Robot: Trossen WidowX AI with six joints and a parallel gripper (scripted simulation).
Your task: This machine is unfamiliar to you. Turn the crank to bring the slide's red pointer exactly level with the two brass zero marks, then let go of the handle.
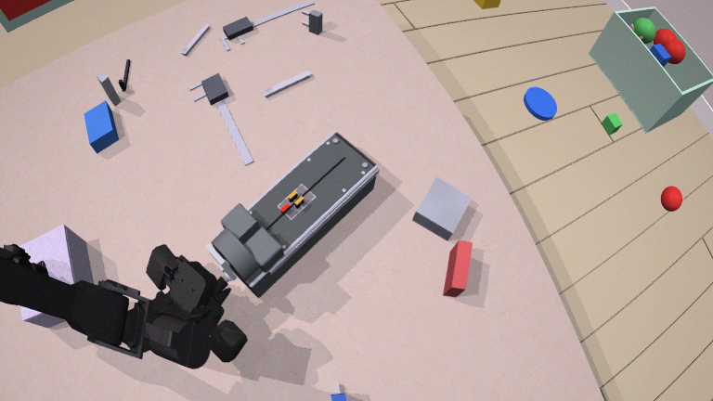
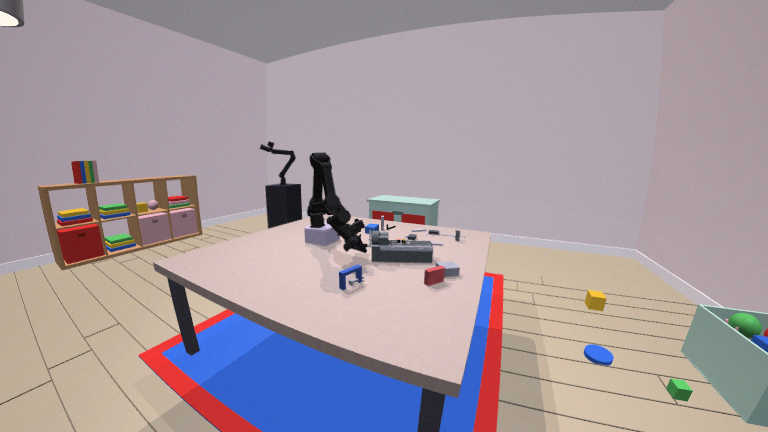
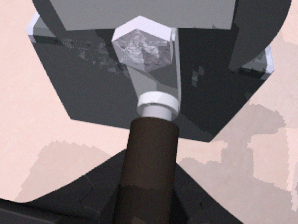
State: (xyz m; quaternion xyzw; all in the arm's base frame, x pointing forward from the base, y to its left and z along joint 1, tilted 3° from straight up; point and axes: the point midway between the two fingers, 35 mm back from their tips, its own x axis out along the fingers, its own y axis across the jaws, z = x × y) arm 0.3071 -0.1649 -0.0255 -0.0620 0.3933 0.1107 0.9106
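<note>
The grey machine [image 1: 318, 219] [image 2: 402, 254] stands on the table. Its red pointer [image 1: 285, 208] sits in the slot, a little toward the crank end from the two brass zero marks [image 1: 292, 196] [image 1: 299, 201], not level with them. The crank arm [image 1: 218, 256] [image 3: 157, 75] is at the machine's near end and points down from the hub in the wrist view. Its dark brown handle [image 1: 219, 284] [image 3: 150, 160] sticks out toward me. My gripper [image 1: 223, 290] [image 2: 366, 249] is shut on the handle. The fingertips are partly hidden behind the handle in the wrist view.
A grey block [image 1: 441, 206] and a red block [image 1: 458, 269] lie beyond the machine's right side. A blue block [image 1: 101, 125], dark-jawed calipers [image 1: 215, 88] and metal bars lie on its other side. A blue clamp-like frame [image 2: 341, 279] stands nearer the table's front edge.
</note>
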